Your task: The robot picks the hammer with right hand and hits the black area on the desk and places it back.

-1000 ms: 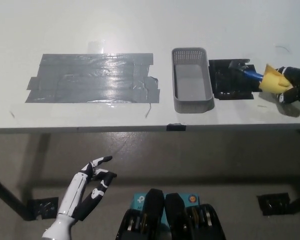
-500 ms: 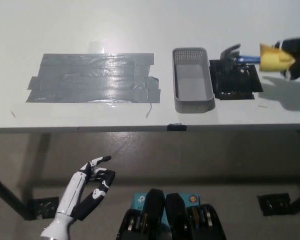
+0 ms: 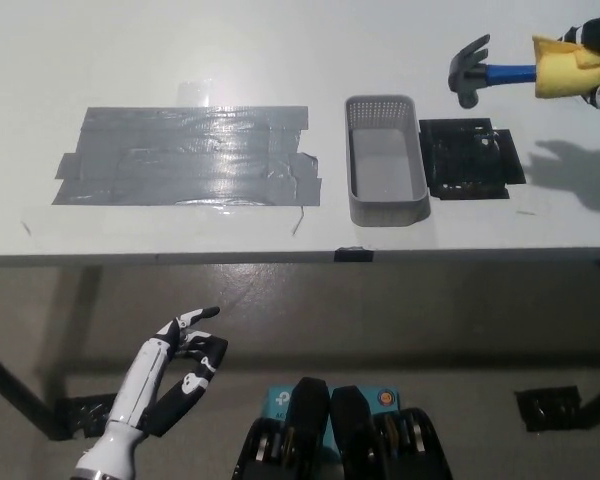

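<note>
White table (image 3: 230, 60) carries grey tape patch (image 3: 185, 155), grey basket (image 3: 384, 160), black area (image 3: 471, 159). Right robot hand (image 3: 595, 62), frame-cropped, grips hammer (image 3: 505, 73) above it. Left robot hand (image 3: 180, 365) idles below, fingers partly curled.

The surface (image 3: 280, 40) under my reach looks smooth, matt and white, like laminate. At nine o'clock on it lies a patch of grey tape (image 3: 185, 155), glossy and wrinkled, its overlapping strips catching the light. The basket (image 3: 384, 160) near the centre looks like grey plastic, matt, with a perforated mesh wall. Just beside it toward three o'clock, the black area (image 3: 470, 158) shows a crinkled, faintly shiny face. In my right hand (image 3: 595, 65), the hammer (image 3: 505, 72) has a dark, dull metal head, a glossy blue shaft and a soft-looking matt yellow grip.
</note>
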### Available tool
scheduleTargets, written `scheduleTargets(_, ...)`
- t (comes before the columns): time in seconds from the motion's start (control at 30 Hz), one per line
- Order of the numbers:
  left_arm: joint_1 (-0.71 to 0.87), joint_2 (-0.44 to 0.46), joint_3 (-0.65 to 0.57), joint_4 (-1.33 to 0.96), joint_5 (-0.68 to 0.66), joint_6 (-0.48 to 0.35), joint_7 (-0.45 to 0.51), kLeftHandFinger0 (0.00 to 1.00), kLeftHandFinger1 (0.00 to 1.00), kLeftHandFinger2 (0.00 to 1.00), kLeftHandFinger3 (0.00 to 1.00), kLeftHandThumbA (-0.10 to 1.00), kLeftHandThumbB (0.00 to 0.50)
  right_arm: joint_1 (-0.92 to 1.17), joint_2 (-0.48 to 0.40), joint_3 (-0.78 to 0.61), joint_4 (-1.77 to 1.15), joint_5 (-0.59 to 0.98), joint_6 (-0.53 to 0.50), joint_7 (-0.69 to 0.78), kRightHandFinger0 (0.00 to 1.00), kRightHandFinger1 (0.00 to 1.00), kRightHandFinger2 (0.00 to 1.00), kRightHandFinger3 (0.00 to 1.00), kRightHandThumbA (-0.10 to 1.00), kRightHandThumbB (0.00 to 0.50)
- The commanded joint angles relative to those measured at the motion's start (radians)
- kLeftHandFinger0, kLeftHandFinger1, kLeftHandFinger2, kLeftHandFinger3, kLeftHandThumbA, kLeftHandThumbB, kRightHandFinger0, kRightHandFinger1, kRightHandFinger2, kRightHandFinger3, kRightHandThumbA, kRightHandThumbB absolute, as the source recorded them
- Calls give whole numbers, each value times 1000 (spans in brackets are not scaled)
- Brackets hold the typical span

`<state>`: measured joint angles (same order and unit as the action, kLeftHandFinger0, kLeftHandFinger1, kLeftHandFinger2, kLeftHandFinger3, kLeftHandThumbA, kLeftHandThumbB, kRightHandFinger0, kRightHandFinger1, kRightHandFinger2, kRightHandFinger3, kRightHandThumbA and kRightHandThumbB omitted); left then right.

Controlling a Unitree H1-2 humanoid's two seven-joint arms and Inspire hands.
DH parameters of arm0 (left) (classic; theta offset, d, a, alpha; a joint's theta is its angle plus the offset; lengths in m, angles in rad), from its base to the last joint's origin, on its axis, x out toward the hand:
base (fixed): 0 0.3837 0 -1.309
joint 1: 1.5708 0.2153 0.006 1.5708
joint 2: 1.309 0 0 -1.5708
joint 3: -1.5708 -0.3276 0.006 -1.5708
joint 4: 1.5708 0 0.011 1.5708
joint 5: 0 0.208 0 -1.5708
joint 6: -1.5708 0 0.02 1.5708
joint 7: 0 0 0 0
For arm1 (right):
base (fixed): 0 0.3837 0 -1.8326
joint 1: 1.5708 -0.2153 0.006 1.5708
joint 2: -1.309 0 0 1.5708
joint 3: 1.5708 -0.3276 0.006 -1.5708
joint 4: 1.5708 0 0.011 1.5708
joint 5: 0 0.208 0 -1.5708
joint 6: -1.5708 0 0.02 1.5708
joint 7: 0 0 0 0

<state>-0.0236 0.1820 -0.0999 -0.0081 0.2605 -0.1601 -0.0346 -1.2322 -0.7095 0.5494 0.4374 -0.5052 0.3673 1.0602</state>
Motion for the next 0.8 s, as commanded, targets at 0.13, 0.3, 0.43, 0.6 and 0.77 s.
scheduleTargets(0.13, -13, 17, 8, -31, 6, -45, 4, 577, 583, 572, 779, 806, 2, -55, -8, -18, 52, -17, -61, -22, 28, 652, 980, 923, -100, 116)
scheduleTargets(0.3, -13, 17, 8, -36, 4, -40, 2, 584, 578, 566, 773, 815, 0, -35, 15, -22, 84, -27, -45, -37, 0, 427, 763, 748, -100, 128)
scheduleTargets(0.43, -16, 15, 10, -29, -6, -45, 2, 570, 571, 563, 768, 818, 5, -28, 30, -26, 108, -35, -13, -37, 0, 390, 747, 745, -100, 107)
scheduleTargets(0.6, -17, 15, 11, -29, -8, -48, 0, 553, 565, 563, 767, 810, 0, -26, 45, -80, 171, 15, -16, -61, 0, 523, 879, 903, -100, 123)
scheduleTargets(0.77, -15, 14, 10, -34, -2, -36, -1, 556, 567, 569, 769, 831, 13, -78, 39, -222, 280, 87, 32, -98, 1, 533, 935, 1000, -100, 141)
